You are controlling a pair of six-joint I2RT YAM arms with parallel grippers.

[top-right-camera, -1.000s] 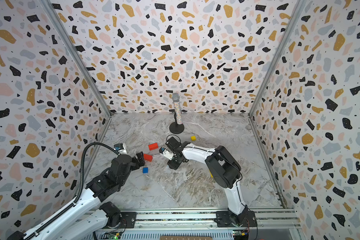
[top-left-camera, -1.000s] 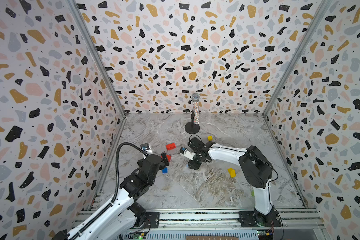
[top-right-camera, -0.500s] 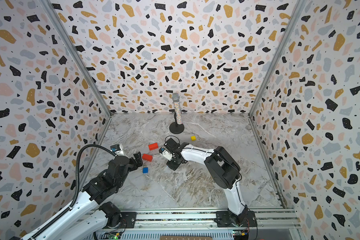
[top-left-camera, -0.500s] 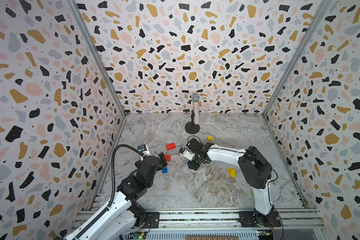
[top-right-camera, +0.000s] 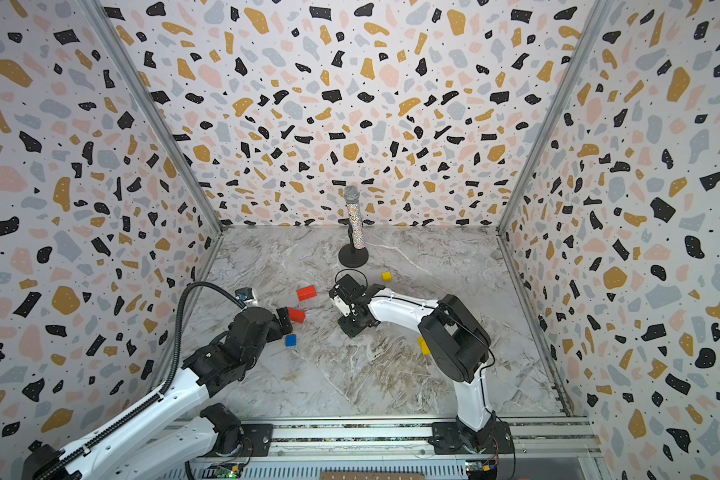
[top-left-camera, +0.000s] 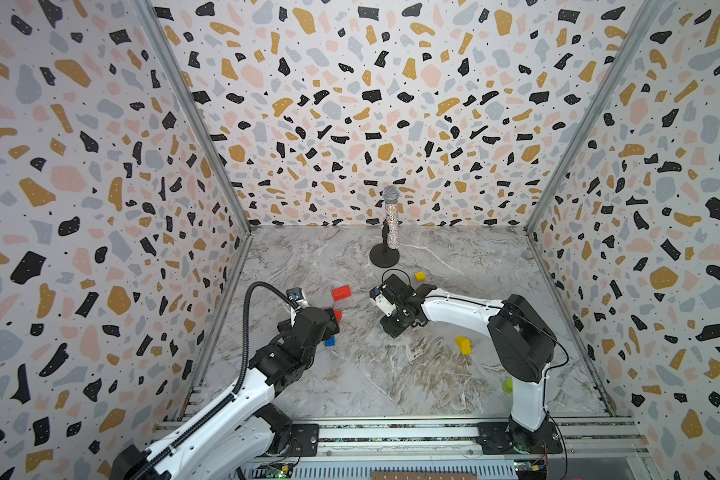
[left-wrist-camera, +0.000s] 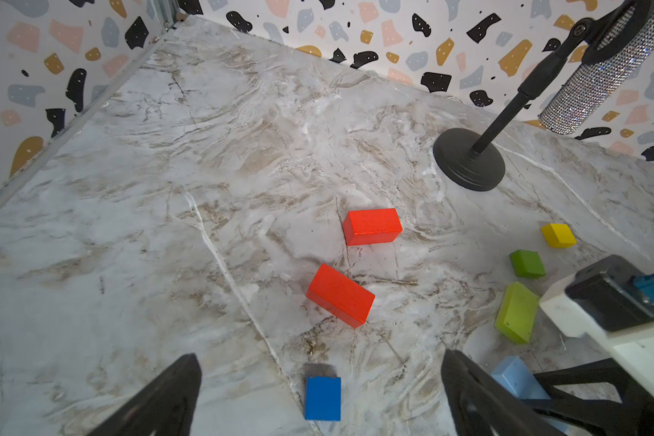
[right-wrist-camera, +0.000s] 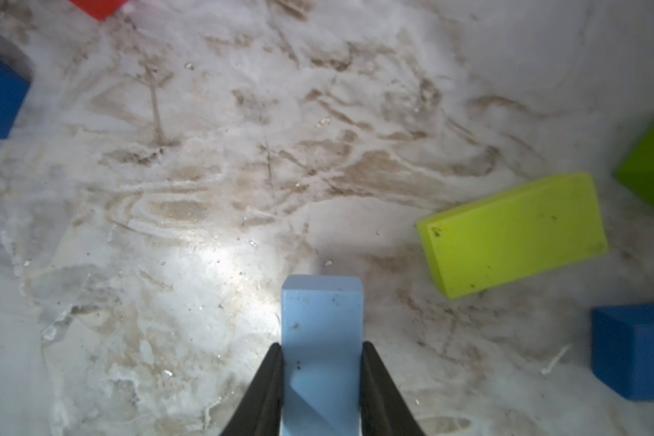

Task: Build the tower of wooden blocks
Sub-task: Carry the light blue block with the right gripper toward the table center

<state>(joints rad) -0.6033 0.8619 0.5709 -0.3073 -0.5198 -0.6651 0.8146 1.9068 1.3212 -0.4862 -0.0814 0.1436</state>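
Holding the light blue brick (right-wrist-camera: 321, 313) by its two long sides, the right gripper (right-wrist-camera: 321, 353) is clamped on it, and the long axis of the brick runs straight out ahead of the fingertips. I cannot tell if the brick is lifted or rests on the floor (left-wrist-camera: 148, 196). The left gripper (left-wrist-camera: 320, 360) hangs empty with its fingers spread wide, high above the table.

I see no tower yet: no block lies on another one. I judge the base should be made from the two red bricks. The near red brick (left-wrist-camera: 340, 294) lies just ahead of the left fingers, past the dark blue cube, and its long axis is slanted against the line between the two fingers. So I think the left wrist must turn a little before it can close on the long sides. The far red brick (left-wrist-camera: 372, 226) lies beyond it, apart.

Both red bricks are on the left arm's side, so this arm is nearer to them. The lime green brick (right-wrist-camera: 514, 234) lies beside the right gripper, not touching the held brick.
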